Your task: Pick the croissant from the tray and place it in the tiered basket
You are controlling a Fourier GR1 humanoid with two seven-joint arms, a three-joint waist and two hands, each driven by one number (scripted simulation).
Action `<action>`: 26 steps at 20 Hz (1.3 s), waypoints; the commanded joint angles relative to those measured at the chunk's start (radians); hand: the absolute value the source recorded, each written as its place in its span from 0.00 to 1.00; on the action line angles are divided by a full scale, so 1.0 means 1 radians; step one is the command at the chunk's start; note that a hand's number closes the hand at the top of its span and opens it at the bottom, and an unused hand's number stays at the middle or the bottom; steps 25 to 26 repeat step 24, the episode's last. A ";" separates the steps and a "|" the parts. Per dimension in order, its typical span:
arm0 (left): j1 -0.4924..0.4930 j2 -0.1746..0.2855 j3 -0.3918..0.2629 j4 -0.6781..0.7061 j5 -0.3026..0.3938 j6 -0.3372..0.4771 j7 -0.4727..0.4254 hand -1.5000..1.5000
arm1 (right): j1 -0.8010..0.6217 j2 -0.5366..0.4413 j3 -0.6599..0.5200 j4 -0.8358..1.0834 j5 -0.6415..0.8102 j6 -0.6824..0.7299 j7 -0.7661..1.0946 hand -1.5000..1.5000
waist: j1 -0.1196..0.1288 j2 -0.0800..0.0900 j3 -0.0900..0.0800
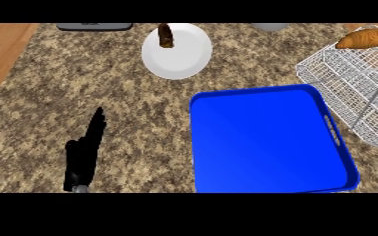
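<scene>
The blue tray (221, 180) lies on the counter at the lower right with nothing on it. A golden-brown croissant (359, 39) sits at the upper right edge, on the top of the white wire tiered basket (332, 75). My left hand (85, 152) stands at the lower left with its fingers straight and pointing up, holding nothing, far from the tray and the basket. My right hand does not show.
A white plate (181, 55) at the top centre carries a dark brown item (166, 35) on its far rim. A dark grey flat object (94, 26) and a grey round object (269, 27) sit at the far edge. Wooden surface borders the counter's left.
</scene>
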 commanded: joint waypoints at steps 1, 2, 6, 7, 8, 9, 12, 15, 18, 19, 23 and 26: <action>-0.003 -0.003 0.006 0.052 0.004 -0.010 -0.012 0.50 | 0.012 -0.067 -0.089 -0.014 -0.010 -0.102 -0.049 0.00 | -0.007 0.005 -0.001; 0.005 0.017 0.032 0.034 0.009 -0.004 -0.009 0.50 | 0.032 -0.056 -0.096 -0.074 0.003 -0.141 0.008 0.00 | -0.012 0.000 -0.002; -0.003 -0.009 0.019 0.049 -0.005 0.016 -0.019 0.50 | 0.131 -0.139 -0.180 -0.160 0.020 -0.153 0.130 0.00 | -0.029 -0.003 -0.002; 0.047 0.026 0.046 0.029 0.023 -0.016 -0.041 0.50 | 0.213 -0.148 -0.235 -0.215 -0.022 -0.110 0.121 0.00 | -0.046 -0.009 -0.002; 0.014 0.022 0.045 0.043 0.029 -0.026 -0.023 0.50 | 0.239 -0.129 -0.248 -0.269 -0.027 -0.114 0.171 0.00 | -0.041 -0.006 -0.003; 0.092 -0.043 -0.016 -0.009 -0.021 0.040 -0.048 0.50 | 0.285 -0.157 -0.298 -0.260 -0.057 -0.083 0.138 0.00 | -0.033 -0.006 -0.001; 0.091 -0.025 -0.002 -0.005 -0.020 0.035 -0.028 0.50 | 0.418 -0.180 -0.426 -0.368 -0.140 0.019 0.187 0.00 | -0.052 -0.010 -0.002; 0.062 0.000 0.045 0.054 -0.002 0.021 -0.071 0.50 | 0.547 -0.170 -0.586 -0.423 -0.273 0.154 0.156 0.00 | -0.080 -0.011 -0.002; 0.091 -0.012 0.023 -0.006 0.000 0.021 -0.035 0.50 | 0.676 -0.159 -0.739 -0.483 -0.361 0.271 0.180 0.00 | -0.070 -0.011 -0.001; 0.077 -0.017 0.029 0.028 -0.003 0.025 -0.061 0.50 | 0.705 -0.176 -0.791 -0.424 -0.409 0.328 0.123 0.00 | -0.067 -0.009 -0.001; 0.085 0.016 0.055 -0.021 0.028 -0.005 -0.026 0.50 | 0.864 -0.073 -0.969 -0.495 -0.545 0.515 0.081 0.00 | -0.072 -0.012 -0.001; 0.065 0.006 0.038 -0.008 0.011 0.002 -0.007 0.50 | 0.879 -0.071 -1.009 -0.483 -0.595 0.559 0.078 0.00 | -0.065 -0.009 -0.001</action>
